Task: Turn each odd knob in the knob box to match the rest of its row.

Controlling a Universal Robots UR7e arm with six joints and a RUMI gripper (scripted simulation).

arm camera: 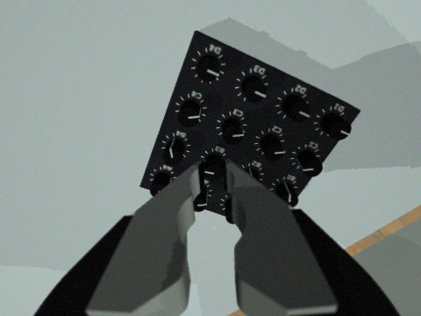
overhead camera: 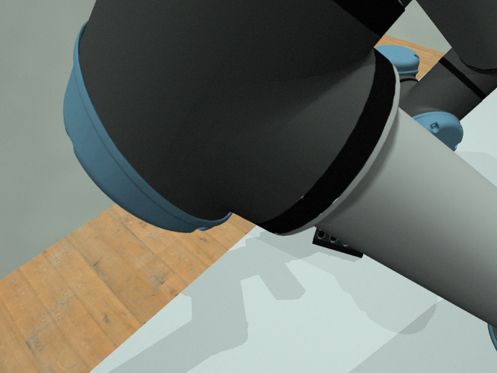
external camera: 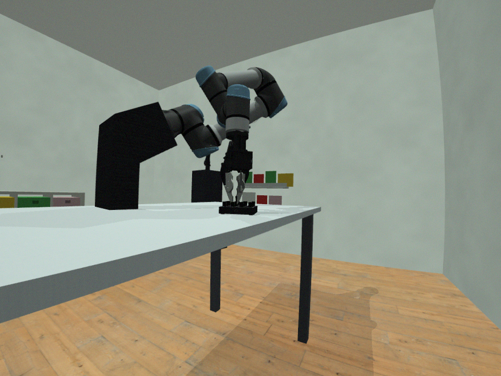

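The black knob box [arm camera: 250, 127] lies on the pale table, with sixteen knobs labelled A to D. It also shows small in the exterior view [external camera: 237, 209], and only a corner of it shows under the arm in the top view [overhead camera: 335, 242]. My gripper [arm camera: 213, 162] [external camera: 236, 198] points down onto the box, and its two grey fingers are shut on knob B3 [arm camera: 214, 168]. B3's pointer lies about level in the picture. The pointers of B4 [arm camera: 172, 150] and B1 [arm camera: 287, 191] point up and to the left. B2 and row A are mostly hidden by the fingers.
The arm's thick links [overhead camera: 240, 112] fill most of the top view. A black pedestal [external camera: 121, 157] and a small black block [external camera: 206, 185] stand at the back of the table. Coloured boxes [external camera: 269, 178] sit on shelves behind. The table edge [arm camera: 386, 233] is close to the box.
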